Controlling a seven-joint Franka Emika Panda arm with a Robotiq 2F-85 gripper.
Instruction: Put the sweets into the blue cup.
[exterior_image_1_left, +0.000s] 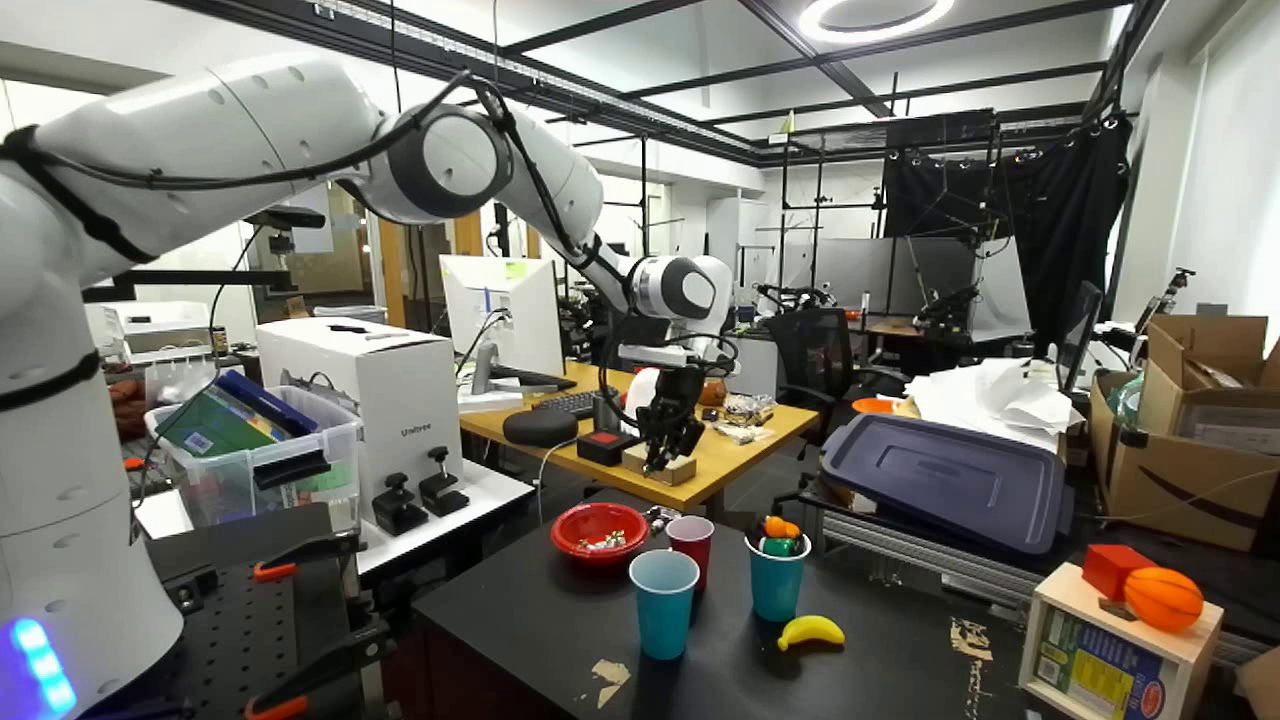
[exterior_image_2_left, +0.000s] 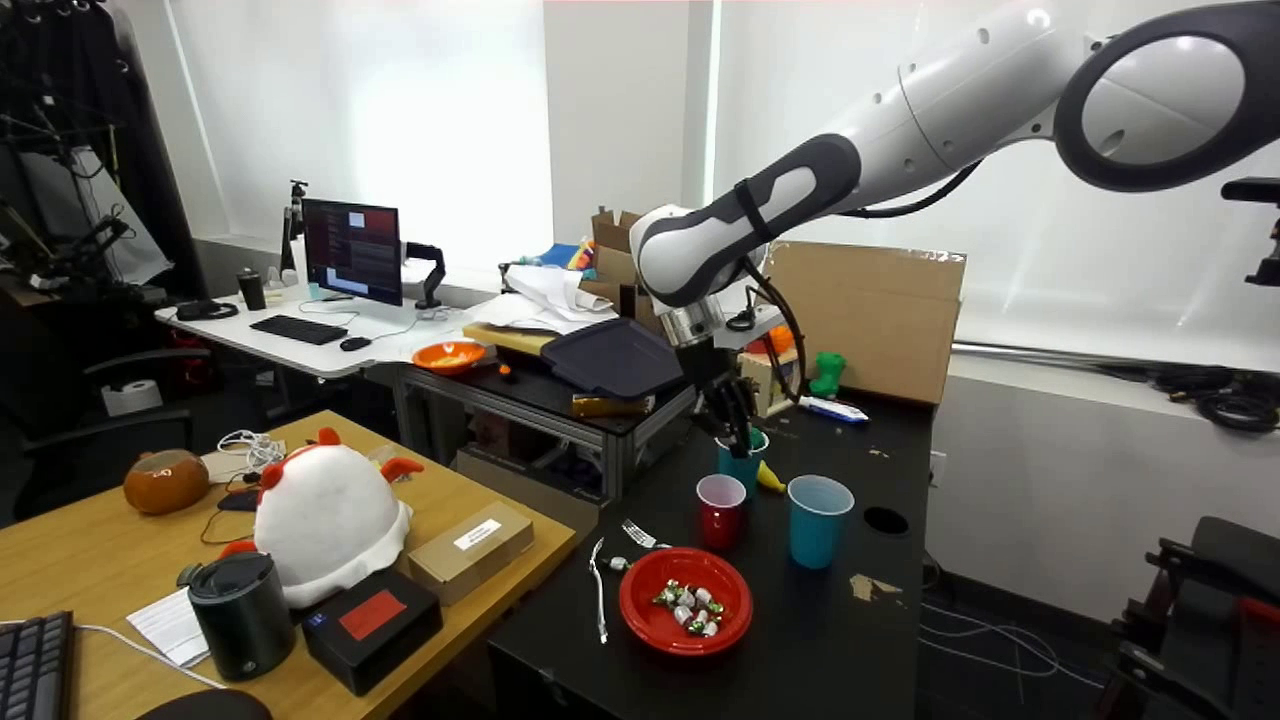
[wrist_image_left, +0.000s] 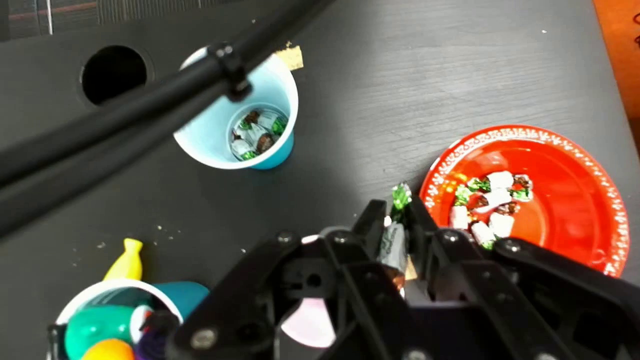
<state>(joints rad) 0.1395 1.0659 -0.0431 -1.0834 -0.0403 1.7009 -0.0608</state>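
The gripper (wrist_image_left: 395, 210) pinches a sweet (wrist_image_left: 393, 247); the red cup (exterior_image_2_left: 721, 512) stands between the bowl (exterior_image_2_left: 688, 645) and toy-filled cup (exterior_image_1_left: 777, 590).

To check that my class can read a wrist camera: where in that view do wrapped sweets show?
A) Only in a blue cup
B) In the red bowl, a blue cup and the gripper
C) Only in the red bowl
B: the wrist view shows sweets in the red bowl and a blue cup, and a single sweet pinched in the gripper.
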